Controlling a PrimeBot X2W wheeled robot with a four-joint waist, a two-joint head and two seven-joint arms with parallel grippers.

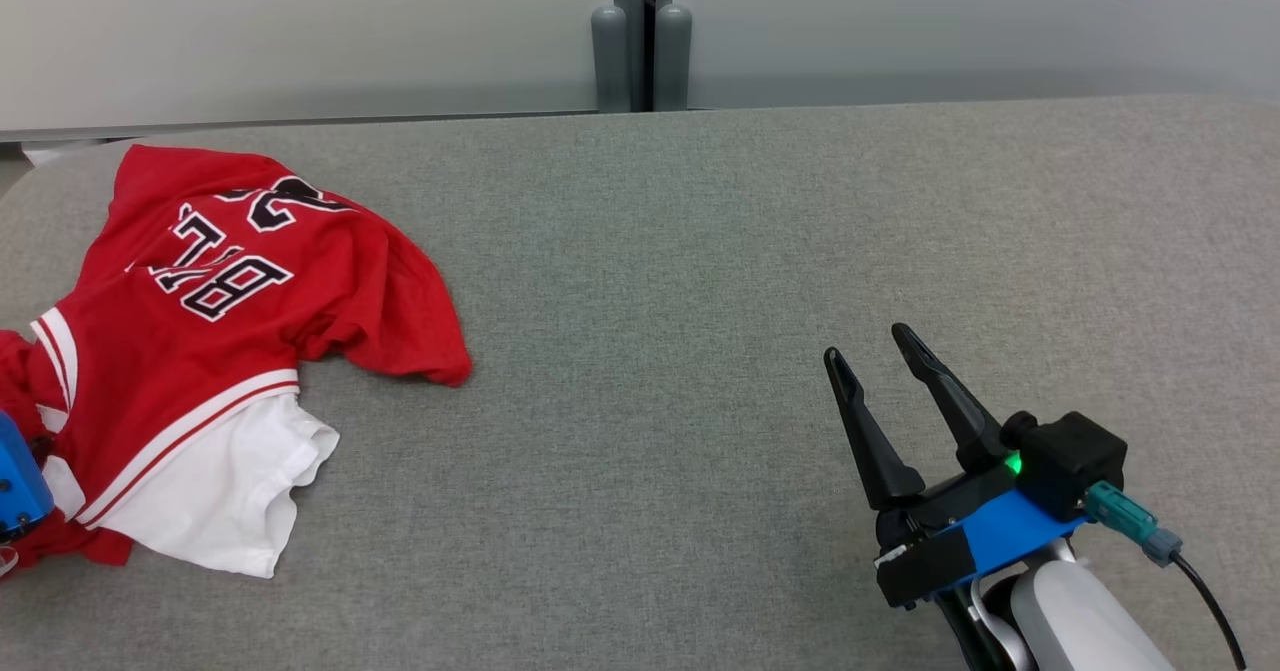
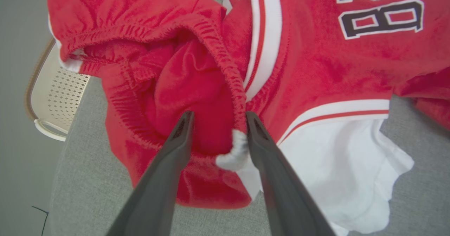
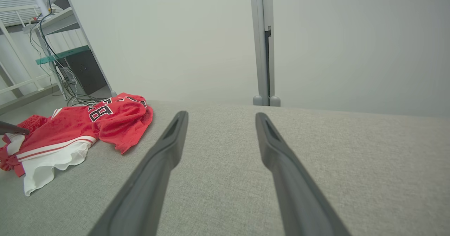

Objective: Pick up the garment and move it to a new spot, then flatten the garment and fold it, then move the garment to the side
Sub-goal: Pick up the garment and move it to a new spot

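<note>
reaching now: the left gripper (image 2: 219, 116) is down at the garment (image 2: 316, 70), its two dark fingers straddling a bunched red fold and a small white scrap of cloth beside a gathered hem, centre of the left wrist view.
left hand state: jaws well apart with cloth between them; the finger on the right of the frame touches the white scrap. no pinch shows, and i cannot tell whether the tips press into the fabric. nothing is lifted.
right hand state: the right gripper (image 1: 868, 343) sits at the lower right of the head view, jaws wide, holding nothing, above the bare grey padded surface (image 1: 700, 251) and well apart from the garment.
garment place: far left of the head view, from upper left to lower left, lying on the grey surface and running off the left edge.
garment shape: crumpled, not flat; red body with black-and-white lettering facing up, a white sleeve (image 1: 230, 491) spilling toward the bottom of the frame, a red flap reaching toward the centre.
done so far: as i judge it, none of the task's steps; the garment lies loose and unfolded.
step in hand: likely the first pick-up, with the grip not yet made.
left to do: lift and carry it to a new spot (the open middle of the surface looks free), flatten, fold, then shift it aside.
</note>
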